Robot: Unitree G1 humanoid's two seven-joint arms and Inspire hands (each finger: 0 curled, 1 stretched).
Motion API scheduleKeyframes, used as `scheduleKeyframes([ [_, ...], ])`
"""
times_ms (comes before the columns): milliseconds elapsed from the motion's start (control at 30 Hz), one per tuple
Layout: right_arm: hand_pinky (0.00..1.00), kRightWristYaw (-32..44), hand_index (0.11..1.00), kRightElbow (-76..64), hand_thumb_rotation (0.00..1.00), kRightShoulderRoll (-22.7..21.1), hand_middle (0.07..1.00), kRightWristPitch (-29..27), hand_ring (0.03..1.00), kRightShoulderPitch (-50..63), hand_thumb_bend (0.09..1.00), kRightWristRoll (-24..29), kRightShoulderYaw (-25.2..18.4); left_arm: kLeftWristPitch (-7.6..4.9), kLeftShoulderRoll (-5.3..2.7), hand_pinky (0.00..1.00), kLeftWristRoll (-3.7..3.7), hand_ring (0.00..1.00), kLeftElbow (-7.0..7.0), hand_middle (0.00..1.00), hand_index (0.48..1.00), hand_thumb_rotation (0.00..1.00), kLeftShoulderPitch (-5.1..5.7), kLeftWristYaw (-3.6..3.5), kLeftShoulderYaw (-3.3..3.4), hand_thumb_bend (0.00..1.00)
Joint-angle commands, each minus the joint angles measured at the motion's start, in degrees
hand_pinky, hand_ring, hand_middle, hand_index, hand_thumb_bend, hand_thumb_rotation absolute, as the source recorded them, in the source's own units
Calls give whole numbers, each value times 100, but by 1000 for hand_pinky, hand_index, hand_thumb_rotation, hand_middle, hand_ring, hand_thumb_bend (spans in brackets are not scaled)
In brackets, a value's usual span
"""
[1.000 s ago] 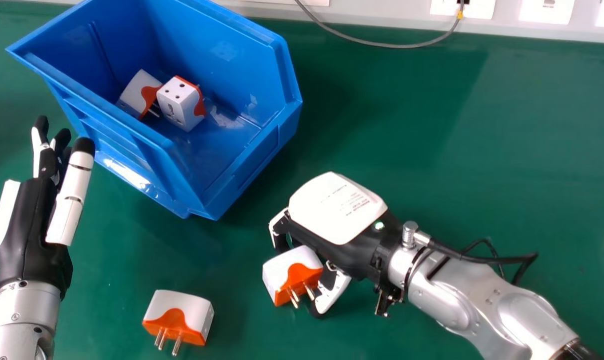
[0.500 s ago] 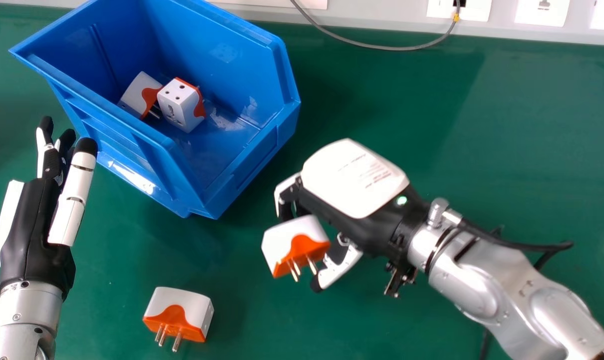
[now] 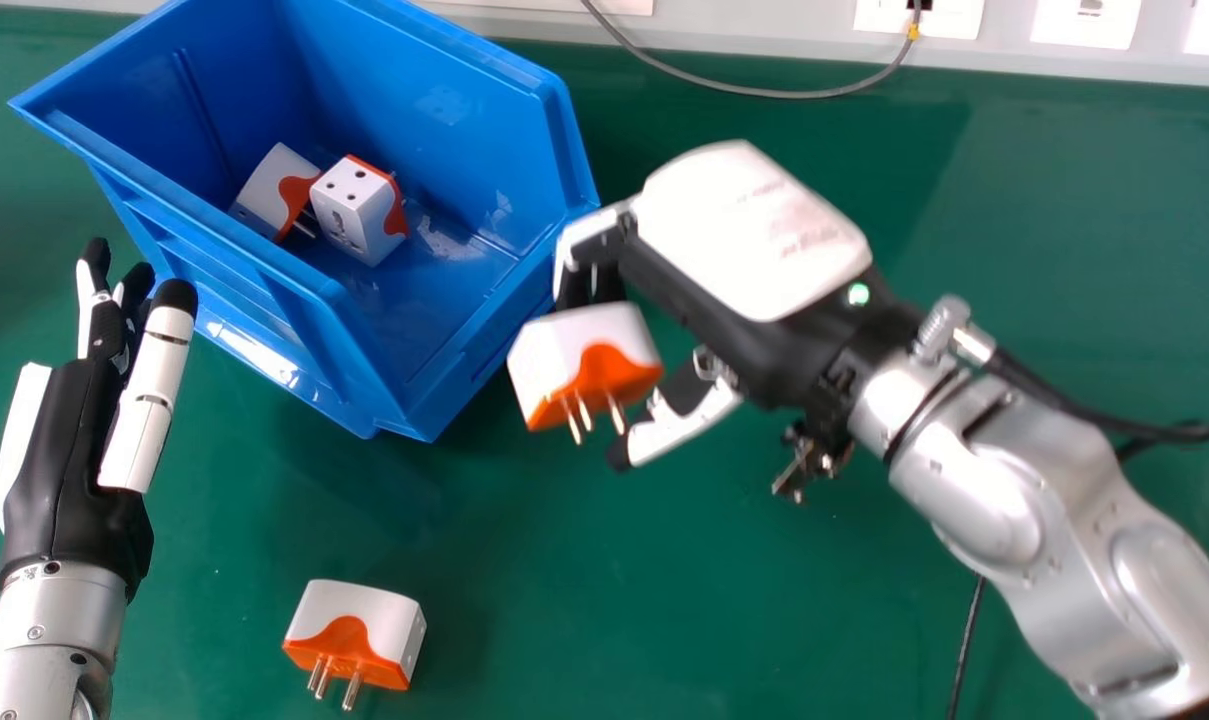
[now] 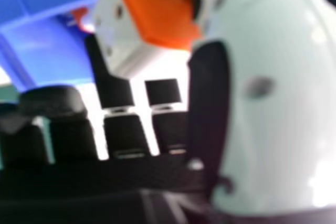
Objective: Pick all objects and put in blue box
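Our right hand point(image 3: 744, 240) pinches a plug adapter point(image 3: 574, 352) at four o'clock from the blue box point(image 3: 444, 120), another adapter point(image 3: 364, 622) at six. Our left hand point(image 3: 59, 460) is straight-fingered.

A grey cable point(image 3: 804, 95) loops over the green tabletop point(image 3: 1084, 300) near white sockets point(image 3: 1084, 25).

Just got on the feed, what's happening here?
The right hand has an adapter plug, white and orange with prongs, gripped between its thumb and fingers, up off the green table beside the blue box. Two similar plugs are already in the box. One more plug sits on the table, still to be picked. The left hand is idle at the head view's left, its fingers straight.
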Motion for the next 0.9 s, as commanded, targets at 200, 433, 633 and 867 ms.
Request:
scheduleKeyframes([
  [200,23,-252,469,617,138,259,112,12,61,-1129,488,-66,-73,-97,55,1000,134,1000,-153,1000,1000,867,-12,105,-21,406],
  [433,20,-674,474,1721,133,798,116,-28,58,-2127,492,-251,157,-184,66,1000,179,1000,-59,1000,1000,867,-25,87,-20,443],
  [633,17,-1101,481,2883,129,1173,114,-110,52,-3102,495,-432,412,-120,16,1000,90,1000,-75,1000,1000,866,-31,65,0,423],
  [867,78,-1301,481,4368,126,1728,176,132,97,-4192,495,-559,728,-119,-68,1000,75,1000,-200,1000,1000,865,61,120,-3,412],
])
